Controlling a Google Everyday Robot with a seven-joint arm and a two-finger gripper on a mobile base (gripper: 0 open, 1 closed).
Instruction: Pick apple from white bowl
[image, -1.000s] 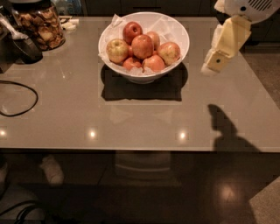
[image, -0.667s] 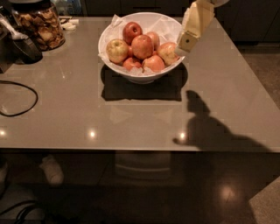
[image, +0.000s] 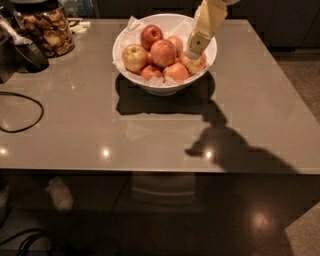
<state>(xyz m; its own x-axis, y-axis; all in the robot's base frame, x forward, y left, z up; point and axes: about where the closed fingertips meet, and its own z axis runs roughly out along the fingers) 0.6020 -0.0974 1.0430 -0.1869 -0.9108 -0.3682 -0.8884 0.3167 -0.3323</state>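
Observation:
The white bowl (image: 170, 86) stands at the back middle of the table, lined with crinkled white paper and holding several apples. The apple (image: 163, 53), the largest, reddish-orange, sits in the bowl's middle. A yellow-green apple (image: 134, 57) lies at its left and a darker red apple (image: 151, 35) behind it. My gripper (image: 195, 48) reaches down from the top right over the bowl's right side, just right of the apple and above another apple there.
A glass jar (image: 46, 30) with brown pieces stands at the back left, beside a dark object (image: 27, 54). A black cable (image: 22, 112) loops on the table's left. The table's front edge (image: 160, 171) runs across the lower view.
The gripper has moved left, from beside the bowl's right rim to over the bowl's right side. The view has not changed.

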